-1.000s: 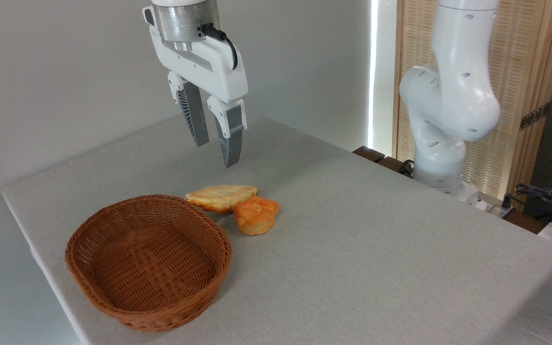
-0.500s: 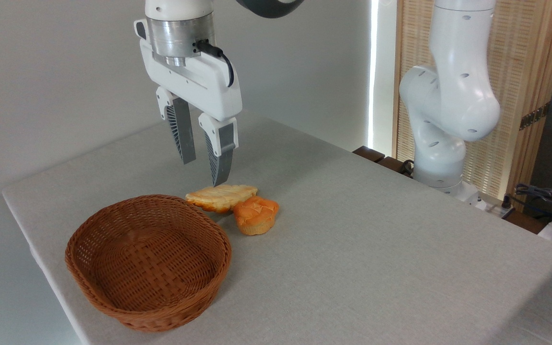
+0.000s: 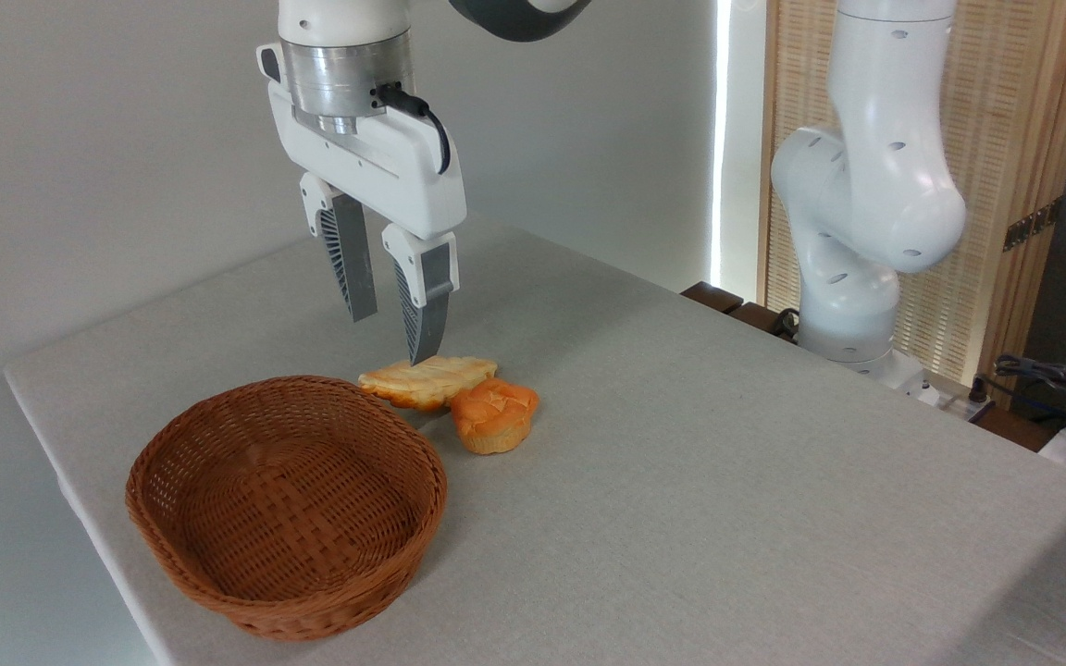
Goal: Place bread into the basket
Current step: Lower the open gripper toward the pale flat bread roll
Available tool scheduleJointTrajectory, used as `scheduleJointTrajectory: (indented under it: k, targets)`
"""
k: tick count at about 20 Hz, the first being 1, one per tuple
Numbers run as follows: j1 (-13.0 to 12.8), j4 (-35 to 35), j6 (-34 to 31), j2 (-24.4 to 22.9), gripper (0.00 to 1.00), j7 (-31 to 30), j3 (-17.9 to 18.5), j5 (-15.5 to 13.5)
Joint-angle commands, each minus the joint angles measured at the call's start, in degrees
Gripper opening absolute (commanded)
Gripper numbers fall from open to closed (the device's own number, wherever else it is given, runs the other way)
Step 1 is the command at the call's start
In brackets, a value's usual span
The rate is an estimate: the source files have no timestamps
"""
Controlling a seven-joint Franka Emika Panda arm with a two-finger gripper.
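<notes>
Your hand [image 3: 392,331] hangs spread and empty high above the bread [image 3: 427,379], which lies on the bench [image 3: 727,462] beside the basket [image 3: 285,504], toward the back edge. Nothing is in the basket: grasp, lift and placing remain.

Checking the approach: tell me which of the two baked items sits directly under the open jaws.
The flat, pale braided bread, beside the basket. The round orange bun sits further right.
</notes>
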Motion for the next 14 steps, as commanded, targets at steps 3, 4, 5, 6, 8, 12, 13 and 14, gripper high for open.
scheduleJointTrajectory:
  k: [3,4,5,6,8,12,13,14]
  targets:
    - [-1.1,-0.4,0.4,1.2,1.0,1.1,0.4,0.0]
    - [-1.2,-0.4,0.5,1.5,1.0,1.8,0.3,0.0]
    - [-1.3,-0.4,0.5,2.1,1.0,1.8,0.2,0.0]
    - [-1.6,-0.4,0.5,2.9,1.0,1.7,0.1,0.0]
    - [-1.8,-0.6,0.6,3.9,1.0,1.7,-1.5,0.0]
    - [-2.2,-2.9,0.9,3.7,1.0,1.7,-2.0,-0.1]
    - [-3.0,-3.8,1.1,3.6,1.0,1.7,-2.0,-0.1]
    - [-3.2,-5.0,2.2,3.3,1.0,1.6,-2.0,-0.3]
